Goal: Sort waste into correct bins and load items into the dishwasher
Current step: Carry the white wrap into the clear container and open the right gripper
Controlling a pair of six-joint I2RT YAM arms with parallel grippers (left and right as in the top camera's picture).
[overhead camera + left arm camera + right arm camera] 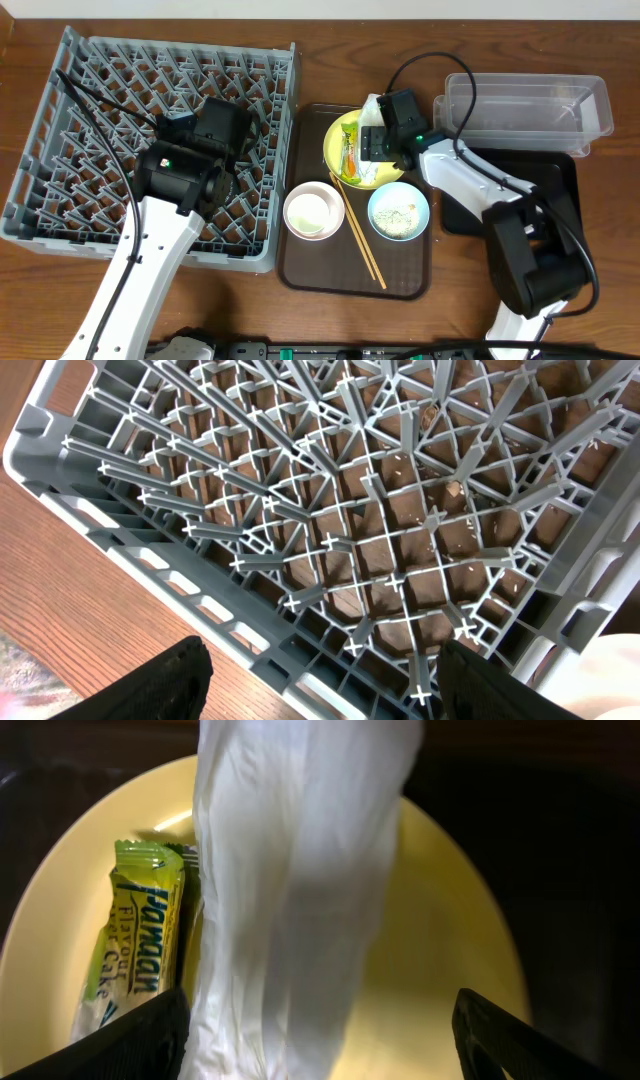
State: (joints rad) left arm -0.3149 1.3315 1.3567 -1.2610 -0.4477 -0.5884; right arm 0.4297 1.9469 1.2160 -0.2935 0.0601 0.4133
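The grey dish rack (60, 150) fills the left; my left gripper (222, 150) hovers over it, open and empty, its fingers (320, 680) above the rack's lattice (380, 510) near one wall. On the yellow plate (338, 135) lie the white napkin (372, 105) and the green-and-orange wrapper (350, 158). My right gripper (374, 145) is low over the plate, open (315, 1050), with the napkin (300, 890) between its fingers and the wrapper (135, 950) by the left finger; plate (450, 950). White bowl (313, 212), light blue bowl (398, 212) holding rice, chopsticks (358, 235). No small cup shows.
The dishes sit on a dark brown tray (300, 270). The clear plastic box (525, 105) stands at the back right, with the black tray (560, 190) in front of it under my right arm. Small white grains lie under the rack (470, 570).
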